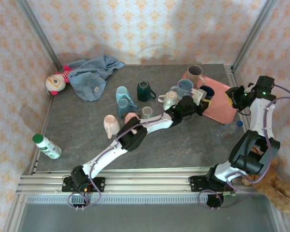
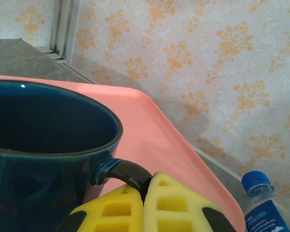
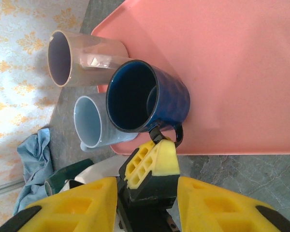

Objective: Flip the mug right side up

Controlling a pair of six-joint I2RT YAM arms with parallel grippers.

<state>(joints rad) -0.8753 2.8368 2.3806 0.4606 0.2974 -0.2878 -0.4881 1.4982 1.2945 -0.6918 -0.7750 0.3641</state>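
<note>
Left of the pink tray [image 1: 222,110], on the grey surface [image 1: 87,140], stands a cluster of other mugs [image 1: 145,91]. Reaching past them, the left end effector [image 1: 199,96] is pinched tight on the handle [image 2: 125,171] of the dark blue mug [image 1: 207,90]. The mug sits at the tray's left edge, mouth up or very nearly so. Whether its base is fully down on the tray I cannot tell. Its long axis runs about vertical, and the handle points off the tray's left edge toward that arm. Over the tray's right edge the right end effector [image 1: 232,94] hovers, jaws partly apart and empty. The left arm is the nearer one. By the look of it, the turn is all but done and the next move is to let go and back off along the handle.
</note>
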